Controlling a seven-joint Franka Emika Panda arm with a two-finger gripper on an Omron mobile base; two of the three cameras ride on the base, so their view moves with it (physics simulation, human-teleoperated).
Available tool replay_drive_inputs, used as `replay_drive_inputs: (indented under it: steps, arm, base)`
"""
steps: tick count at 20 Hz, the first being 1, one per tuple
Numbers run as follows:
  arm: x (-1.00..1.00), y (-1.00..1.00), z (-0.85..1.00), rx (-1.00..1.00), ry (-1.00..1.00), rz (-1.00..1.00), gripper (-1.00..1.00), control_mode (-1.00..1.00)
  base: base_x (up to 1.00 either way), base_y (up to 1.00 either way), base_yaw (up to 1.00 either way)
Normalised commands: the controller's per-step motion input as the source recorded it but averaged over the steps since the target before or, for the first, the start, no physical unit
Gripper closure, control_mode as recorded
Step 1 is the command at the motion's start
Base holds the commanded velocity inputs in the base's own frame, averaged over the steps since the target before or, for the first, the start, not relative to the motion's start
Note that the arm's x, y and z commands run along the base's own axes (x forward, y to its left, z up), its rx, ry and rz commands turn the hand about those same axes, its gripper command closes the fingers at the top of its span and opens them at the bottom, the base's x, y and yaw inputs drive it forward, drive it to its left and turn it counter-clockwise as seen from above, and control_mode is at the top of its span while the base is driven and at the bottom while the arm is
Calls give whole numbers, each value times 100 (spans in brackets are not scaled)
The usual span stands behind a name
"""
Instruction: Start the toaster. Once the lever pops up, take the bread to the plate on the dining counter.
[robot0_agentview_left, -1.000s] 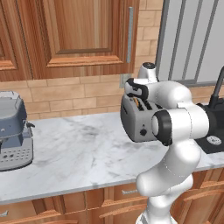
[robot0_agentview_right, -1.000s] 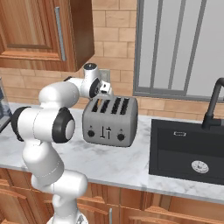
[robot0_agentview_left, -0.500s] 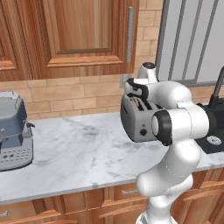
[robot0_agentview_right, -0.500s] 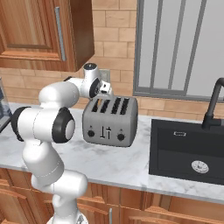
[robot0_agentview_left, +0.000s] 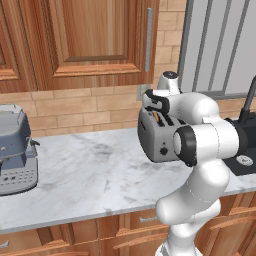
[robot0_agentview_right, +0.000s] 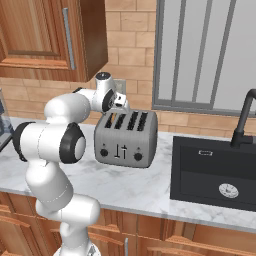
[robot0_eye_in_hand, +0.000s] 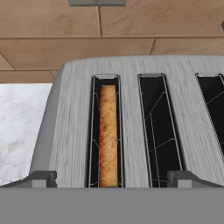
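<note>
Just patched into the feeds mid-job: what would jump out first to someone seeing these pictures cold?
First, the big white arm bent over the boxy grey metal toaster on the marble worktop, its open gripper poised above the toaster's left end. In the hand view, a light-brown slice of bread sits edge-up in the leftmost slot, the neighbouring slots empty. A black sink lies to the right, a blue-grey coffee machine far left.

- Bare marble bench (robot0_agentview_left: 100, 175) lies open between the coffee machine (robot0_agentview_left: 15, 150) at far left and the toaster (robot0_agentview_right: 125, 140).
- Above the toaster, the open fingers (robot0_eye_in_hand: 41, 178) straddle the slot holding the bread (robot0_eye_in_hand: 108, 131); nothing blocks that slot.
- The brick wall (robot0_agentview_right: 135, 55) and overhead cabinet (robot0_agentview_right: 50, 35) appear close behind.
- The sink (robot0_agentview_right: 215, 170) sits right of the toaster.
</note>
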Motion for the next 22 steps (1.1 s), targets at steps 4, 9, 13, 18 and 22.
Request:
replay_drive_inputs:
  steps: [4,9,13,18,22]
  arm:
    - [0,0,0,0,0,0,-100,-100]
    - [0,0,0,0,0,0,-100,-100]
    - [0,0,0,0,0,0,-100,-100]
    - [0,0,0,0,0,0,-100,-100]
    - [0,0,0,0,0,0,-100,-100]
  base:
    - [0,0,0]
    - [0,0,0]
    - [0,0,0]
    - [0,0,0]
    - [0,0,0]
